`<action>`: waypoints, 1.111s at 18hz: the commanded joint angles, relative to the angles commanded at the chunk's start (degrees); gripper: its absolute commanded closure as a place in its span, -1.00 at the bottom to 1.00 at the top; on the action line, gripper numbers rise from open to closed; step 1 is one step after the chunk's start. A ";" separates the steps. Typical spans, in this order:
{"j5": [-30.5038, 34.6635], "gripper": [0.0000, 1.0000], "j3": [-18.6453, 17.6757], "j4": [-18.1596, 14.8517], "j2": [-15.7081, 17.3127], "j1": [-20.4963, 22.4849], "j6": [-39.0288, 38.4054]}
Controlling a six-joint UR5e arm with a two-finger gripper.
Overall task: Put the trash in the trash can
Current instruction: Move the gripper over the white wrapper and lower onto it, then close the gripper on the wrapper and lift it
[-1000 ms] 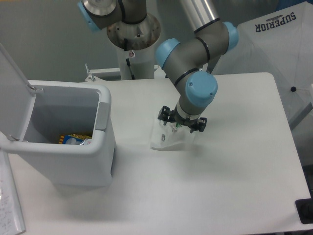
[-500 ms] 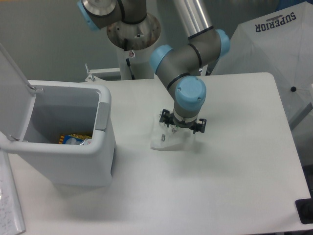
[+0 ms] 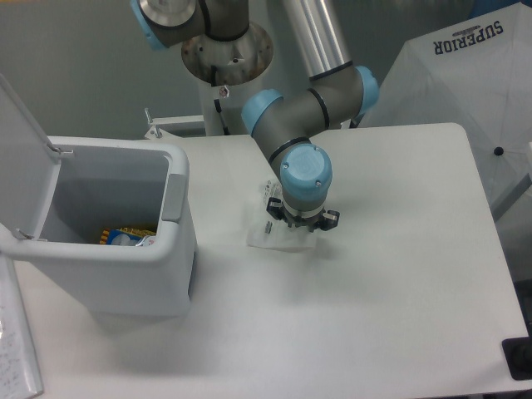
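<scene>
A crumpled white-clear plastic wrapper, one piece of the trash, lies under my gripper near the middle of the table. The wrist covers the fingers from above, and the wrapper moves along with them, so the gripper looks shut on it. The trash can, a large pale grey bin, stands at the left with its lid swung open. The wrapper is about a hand's width to the right of its wall. On the bin's floor lies another piece of trash with blue and yellow on it.
The arm's base column rises behind the table. A white cover printed SUPERIOR stands at the back right. A black object sits at the table's front right corner, and a sheet of paper lies at the front left.
The arm has come down, and the wrapper has shifted slightly left under the gripper.
</scene>
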 joint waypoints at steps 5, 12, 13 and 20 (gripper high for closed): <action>-0.44 1.00 0.18 0.09 0.53 0.00 0.35; -6.84 1.00 3.94 -0.09 3.52 1.76 1.40; -8.95 1.00 5.61 -0.09 3.60 1.84 1.41; -17.30 1.00 17.56 -0.18 6.94 2.72 0.62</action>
